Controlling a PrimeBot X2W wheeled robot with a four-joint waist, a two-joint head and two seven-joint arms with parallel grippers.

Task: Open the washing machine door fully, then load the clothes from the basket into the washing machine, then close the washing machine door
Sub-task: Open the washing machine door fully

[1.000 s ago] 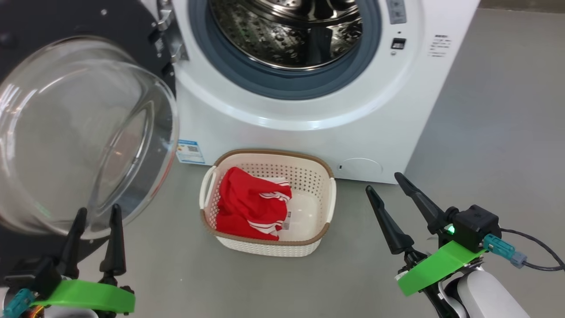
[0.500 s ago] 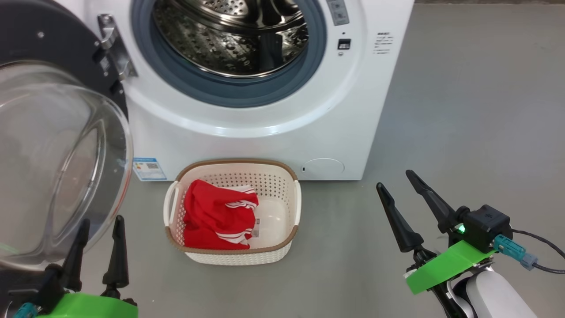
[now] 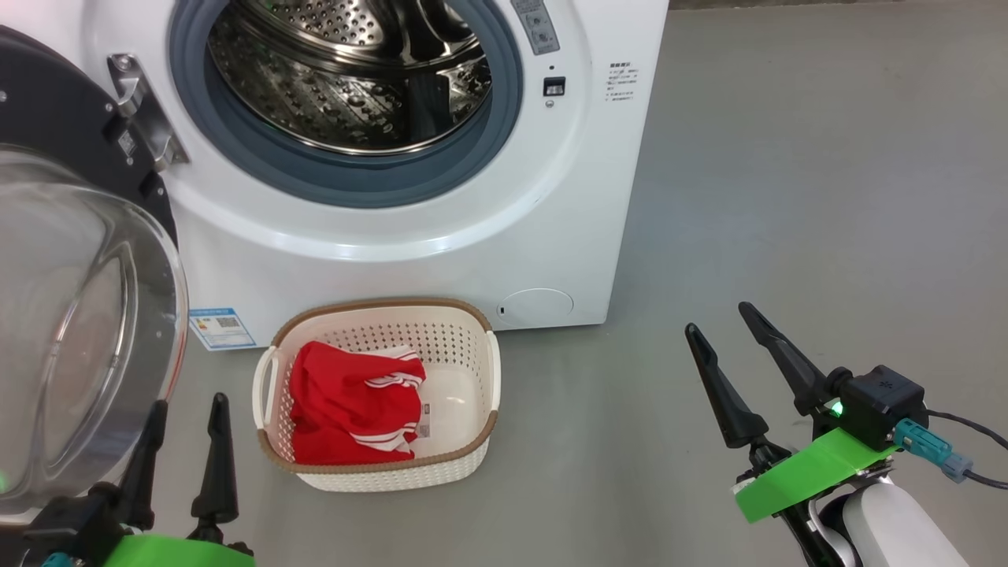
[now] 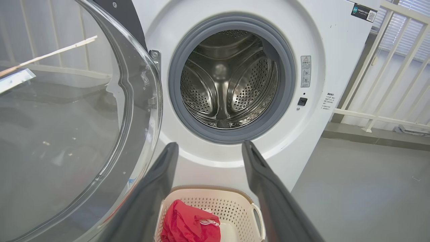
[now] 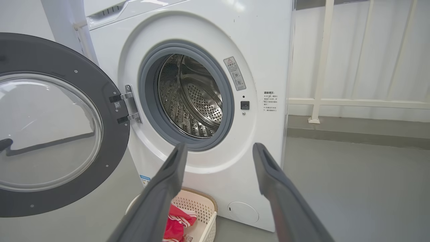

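I found the drum point(image 3: 346, 71) mouth unobstructed, the basket point(image 3: 378, 303) open from above and the floor point(image 3: 787, 197) free on the right, while the washing machine door point(image 3: 79, 315), swung wide, crowded the space just ahead of my left gripper point(image 3: 189, 402).

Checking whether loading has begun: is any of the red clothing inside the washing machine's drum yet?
No, the clothes lie in the basket in front of the washing machine, whose drum holds no fabric.

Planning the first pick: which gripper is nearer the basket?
Left. The left gripper hovers open just off the left end of the basket; the right gripper, also open, is farther off to its right.
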